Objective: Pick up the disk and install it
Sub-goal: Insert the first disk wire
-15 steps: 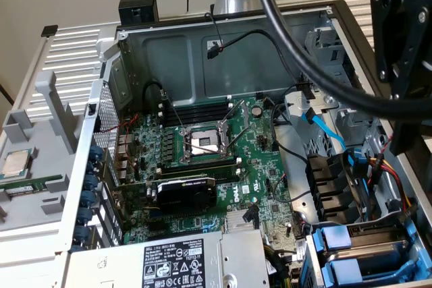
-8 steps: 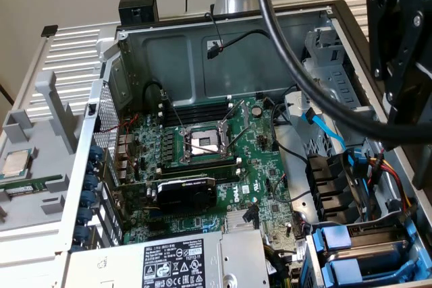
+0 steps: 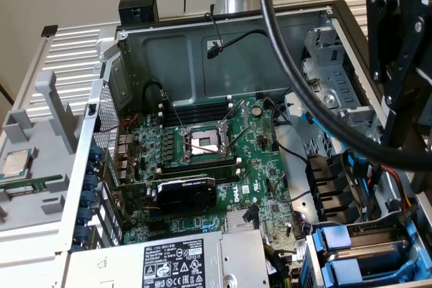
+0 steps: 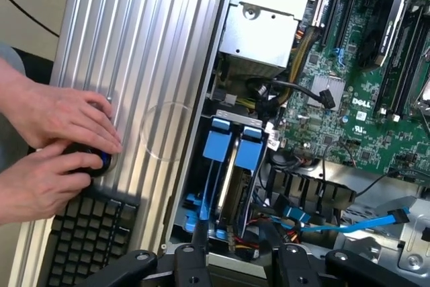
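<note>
**State.** The black end effector hangs over the drive bay at the corner of the open computer case. Its fingers stand apart, with nothing visible between them. The disk, a silver-grey metal drive in a bright blue plastic carrier frame, stands on edge in that bay, just beside a second blue carrier. I cannot tell whether it is fully seated.

**Hazards (judgement).**
- The flat blue data cable and a bundle of coloured wires lie close to the bay. A finger lowered off-line could snag them.
- The two carriers are near-identical and close together, so a grip could land on the wrong one.
- Smooth plastic rails may slip. A tilted carrier could jam in the sheet-metal slot.
- The green printed circuit motherboard lies beside the bay. A sideways swing could strike its components.

**Materials.**
- The ribbed aluminium side panel is hard and glossy.
- The person's hands rest on a black round control knob beside a black keyboard.
</note>
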`<state>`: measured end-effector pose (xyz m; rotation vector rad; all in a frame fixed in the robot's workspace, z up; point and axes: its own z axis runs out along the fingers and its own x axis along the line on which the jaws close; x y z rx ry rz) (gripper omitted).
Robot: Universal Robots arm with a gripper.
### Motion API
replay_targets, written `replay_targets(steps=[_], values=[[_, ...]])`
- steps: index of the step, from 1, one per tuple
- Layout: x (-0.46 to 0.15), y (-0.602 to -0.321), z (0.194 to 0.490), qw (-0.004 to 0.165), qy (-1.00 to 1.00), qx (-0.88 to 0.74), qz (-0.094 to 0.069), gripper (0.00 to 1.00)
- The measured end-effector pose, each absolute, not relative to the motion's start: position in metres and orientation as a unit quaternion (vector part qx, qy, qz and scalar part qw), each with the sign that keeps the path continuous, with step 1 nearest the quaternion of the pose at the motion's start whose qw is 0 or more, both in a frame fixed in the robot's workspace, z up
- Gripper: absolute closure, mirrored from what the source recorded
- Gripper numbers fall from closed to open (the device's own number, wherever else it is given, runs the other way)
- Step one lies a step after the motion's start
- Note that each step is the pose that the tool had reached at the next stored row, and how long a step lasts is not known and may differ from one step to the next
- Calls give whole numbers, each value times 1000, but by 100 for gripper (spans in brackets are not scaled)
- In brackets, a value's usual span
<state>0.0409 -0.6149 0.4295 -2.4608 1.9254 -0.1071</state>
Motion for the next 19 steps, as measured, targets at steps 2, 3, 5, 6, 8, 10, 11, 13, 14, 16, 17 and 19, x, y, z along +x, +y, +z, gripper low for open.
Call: replay_targets(steps=[2,3,5,6,8,10,11,13,14,16,17,19], values=[[42,-617,429,8,614,-789,-34,57],[42,-617,428,8,612,-790,-34,57],[43,-619,425,8,610,-791,-33,57],[43,-619,423,8,609,-792,-33,57],[44,-621,419,8,607,-794,-33,57],[44,-622,416,9,605,-796,-33,57],[45,-623,414,9,604,-796,-33,57],[45,-624,412,10,602,-798,-32,57],[45,-625,411,12,601,-799,-31,57],[46,-625,409,15,598,-801,-28,57],[46,-625,408,17,595,-803,-27,57],[46,-625,408,19,590,-807,-25,57]])
